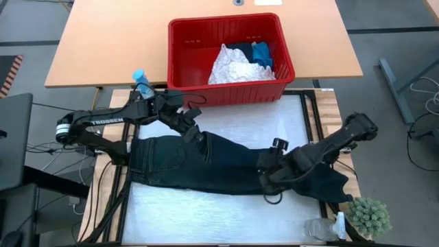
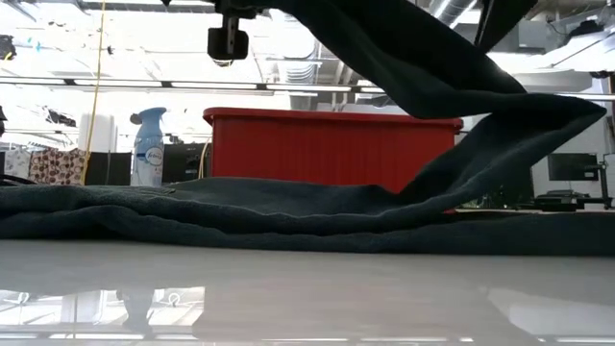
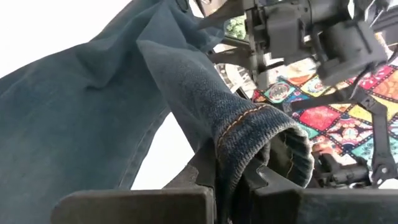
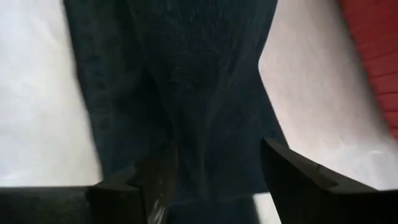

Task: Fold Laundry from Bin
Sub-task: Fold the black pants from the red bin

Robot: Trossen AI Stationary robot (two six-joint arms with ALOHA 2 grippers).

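Currently a pair of dark jeans [image 1: 206, 161] lies spread lengthwise across the white work surface [image 1: 226, 209], just in front of the red bin [image 1: 230, 58]. Left gripper [image 1: 195, 134] sits over the jeans near their left end, its fingers [image 3: 202, 177] clamped on a stitched denim hem that folds up between them in the left wrist view. Right gripper [image 1: 269, 182] is well above the right part of the jeans; its fingers [image 4: 298, 171] stand apart with denim beneath them, gripping nothing. In the low view one part of the cloth rises off the table toward the top. Bin holds a white crinkled item [image 1: 233, 67] and a small blue one [image 1: 262, 53]. A blue spray bottle [image 1: 141, 81] stands left of the bin; a small potted plant [image 1: 369, 216] sits at the table's near right corner.
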